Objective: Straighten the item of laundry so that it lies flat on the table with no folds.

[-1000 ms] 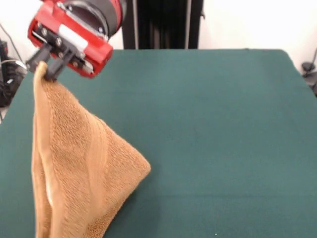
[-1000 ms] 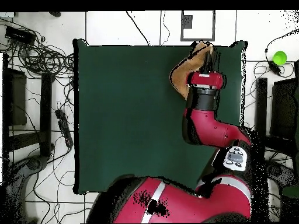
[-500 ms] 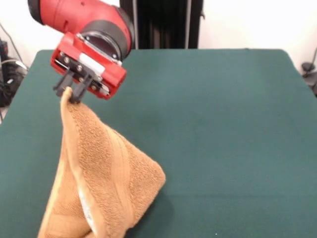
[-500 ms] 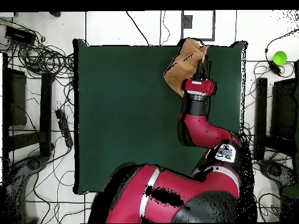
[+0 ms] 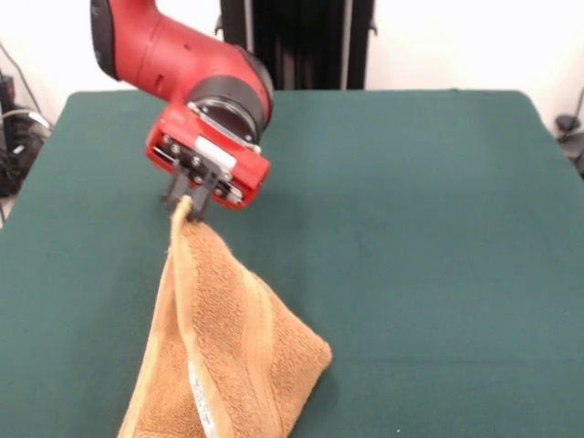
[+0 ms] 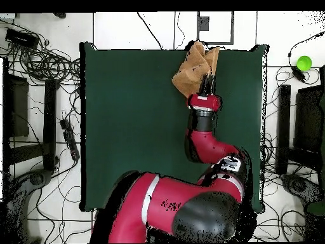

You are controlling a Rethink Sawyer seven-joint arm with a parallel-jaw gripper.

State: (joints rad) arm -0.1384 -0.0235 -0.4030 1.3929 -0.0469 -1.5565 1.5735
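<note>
The orange-tan terry towel (image 5: 228, 356) hangs by one corner in a folded cone, its lower part near the table's front edge in the front view, with a woven band and a small white label showing. My gripper (image 5: 186, 203) is shut on the towel's top corner, held above the dark green table (image 5: 420, 228). In the overhead view the towel (image 6: 193, 67) lies bunched at the table's top edge, just beyond the gripper (image 6: 206, 82). The red arm covers the table's lower right part there.
The black pedestal column (image 5: 297, 41) stands at the table's far side in the front view. A green ball (image 6: 304, 63) and cables (image 6: 44, 63) lie on the floor beside the table (image 6: 127, 127) in the overhead view.
My gripper has moved to the right and lower in the front view, carrying the towel's corner with it. The hanging towel has swung along to the right.
</note>
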